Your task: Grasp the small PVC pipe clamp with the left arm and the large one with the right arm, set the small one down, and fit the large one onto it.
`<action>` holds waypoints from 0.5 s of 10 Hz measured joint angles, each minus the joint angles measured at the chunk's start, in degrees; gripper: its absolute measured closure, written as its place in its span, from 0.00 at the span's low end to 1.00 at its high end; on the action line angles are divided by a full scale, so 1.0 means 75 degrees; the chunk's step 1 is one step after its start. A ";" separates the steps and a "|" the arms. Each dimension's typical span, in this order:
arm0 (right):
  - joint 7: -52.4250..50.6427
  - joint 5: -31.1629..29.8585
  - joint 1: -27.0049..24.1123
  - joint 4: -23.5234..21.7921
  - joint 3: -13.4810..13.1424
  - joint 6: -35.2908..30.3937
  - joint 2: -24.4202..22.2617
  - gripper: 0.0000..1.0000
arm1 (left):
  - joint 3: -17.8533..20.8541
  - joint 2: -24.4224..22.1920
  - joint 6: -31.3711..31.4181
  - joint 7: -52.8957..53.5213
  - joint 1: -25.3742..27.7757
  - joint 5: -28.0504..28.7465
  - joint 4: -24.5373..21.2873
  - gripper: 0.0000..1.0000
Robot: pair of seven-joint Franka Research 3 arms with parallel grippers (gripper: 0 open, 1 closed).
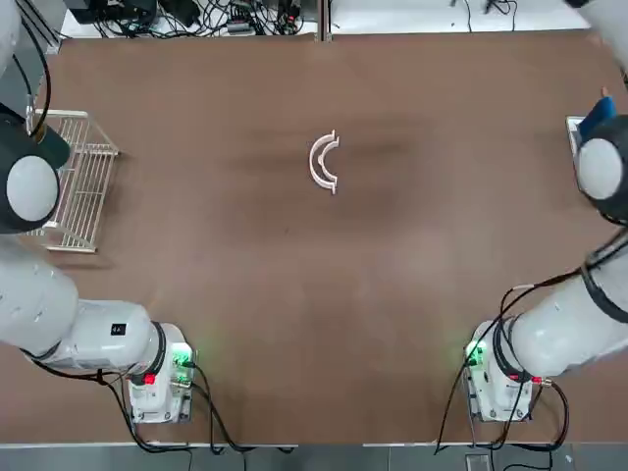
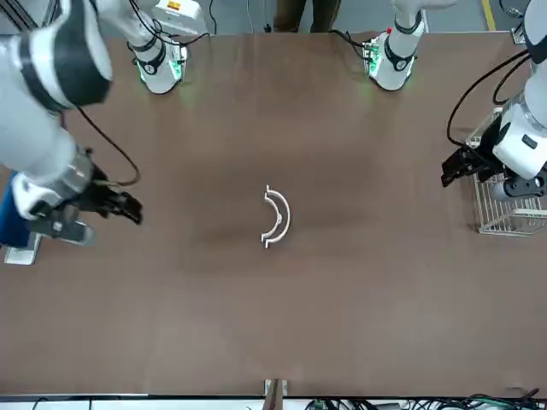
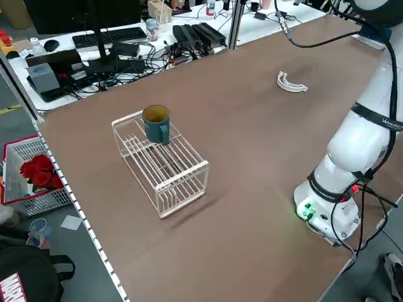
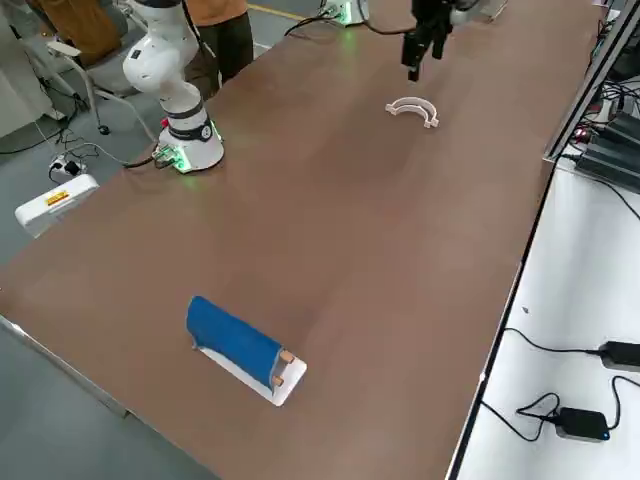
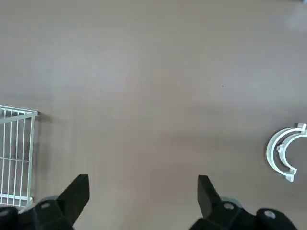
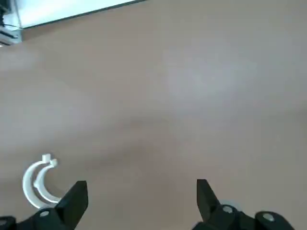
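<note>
Near the table's middle in the top view, the wide white plastic C-shaped large clamp [image 1: 323, 163] lies fitted around the thinner small white half-ring clamp [image 1: 331, 157]; front view: both grippers hang aside; wrist views: left gripper [image 5: 143, 196] and right gripper [image 6: 142, 201] fingers spread apart, empty

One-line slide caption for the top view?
Two nested white pipe clamps lie mid-table, both arms drawn back to the sides; a wire rack stands at the left edge.
</note>
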 joint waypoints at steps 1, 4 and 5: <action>-0.0476 -0.0004 -0.0193 -0.0484 -0.0294 -0.0084 -0.0574 0.00 | -0.0003 -0.0003 0.0000 -0.0002 -0.0005 0.0004 0.0009 0.00; -0.1180 -0.0316 -0.1208 -0.0807 -0.0416 -0.0843 -0.1338 0.00 | -0.0018 -0.0039 -0.0011 0.0024 -0.0003 0.0005 0.0021 0.00; -0.1463 -0.0502 -0.1295 -0.0745 -0.0406 -0.1080 -0.1388 0.00 | -0.0017 -0.0052 -0.0029 0.0029 0.0010 0.0005 0.0021 0.00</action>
